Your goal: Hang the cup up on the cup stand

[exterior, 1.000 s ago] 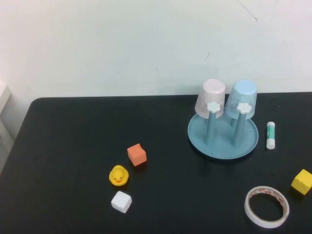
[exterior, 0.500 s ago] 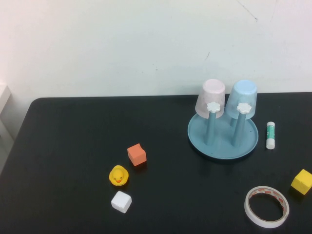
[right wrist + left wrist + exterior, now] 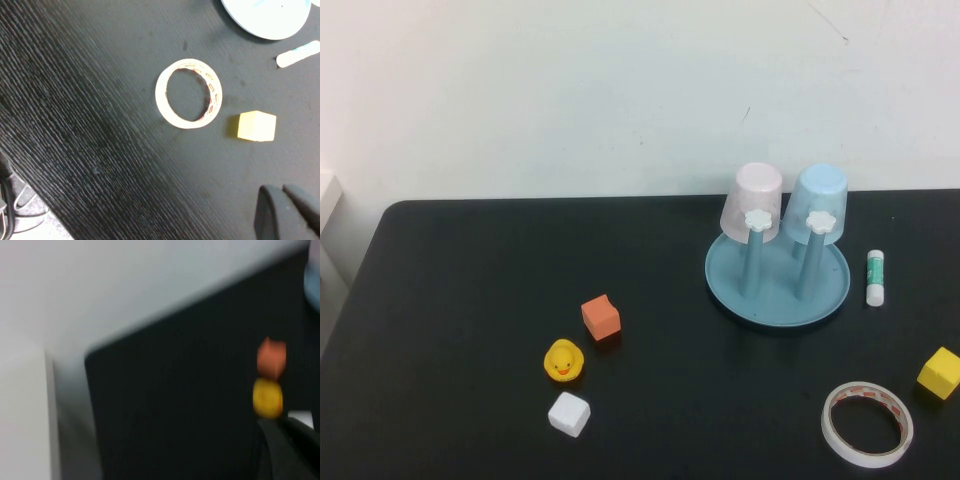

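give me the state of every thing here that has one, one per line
cup: upside down, hung on a back peg of the stand
pink cup: upside down, on the neighbouring peg
cup stand: upright on the table, two front pegs free
glue stick: lying flat, capped
tape roll: lying flat
rubber duck: upright
left claw: shut, empty, off the table's left side
right claw: shut, empty, above the table near the yellow cube

The table (image 3: 470, 330) is looking matt black, finely ribbed in the right wrist view. The cup (image 3: 817, 203) and stand (image 3: 775, 300) are showing smooth light blue plastic. The pink cup (image 3: 752, 201) is appearing translucent. The duck (image 3: 562, 360) is looking glossy, the tape (image 3: 866, 423) papery.
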Available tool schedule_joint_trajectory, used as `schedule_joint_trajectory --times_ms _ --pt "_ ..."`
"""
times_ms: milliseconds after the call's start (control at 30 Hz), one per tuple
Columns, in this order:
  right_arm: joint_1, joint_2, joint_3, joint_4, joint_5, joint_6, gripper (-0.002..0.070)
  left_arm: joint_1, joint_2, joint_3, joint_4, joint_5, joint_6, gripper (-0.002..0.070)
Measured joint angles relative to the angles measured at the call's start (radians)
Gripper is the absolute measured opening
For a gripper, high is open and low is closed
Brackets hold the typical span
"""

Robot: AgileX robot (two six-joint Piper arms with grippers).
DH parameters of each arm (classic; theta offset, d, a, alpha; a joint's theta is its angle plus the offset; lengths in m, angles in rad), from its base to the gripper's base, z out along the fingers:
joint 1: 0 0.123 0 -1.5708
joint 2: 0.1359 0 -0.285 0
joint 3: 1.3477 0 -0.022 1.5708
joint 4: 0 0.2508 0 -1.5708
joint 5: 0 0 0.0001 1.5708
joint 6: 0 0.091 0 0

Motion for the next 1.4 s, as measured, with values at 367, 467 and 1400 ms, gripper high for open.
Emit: schedule_joint_trajectory --times_ms 367,467,1400 --pt "0.000 0.000 0.000 0.000 0.000 0.000 -0.0001 0.274 -0.425 0.610 -0.190 -0.560 -0.076 0.0000" --pt "0.000 0.000 0.000 0.000 0.000 0.000 -0.0001 0.289 -0.466 0.717 -0.197 -0.560 -0.083 0.0000" --pt "0.000 0.000 0.000 0.000 0.000 0.000 -0.0001 0.300 -0.541 0.828 -0.241 -0.457 0.002 0.0000"
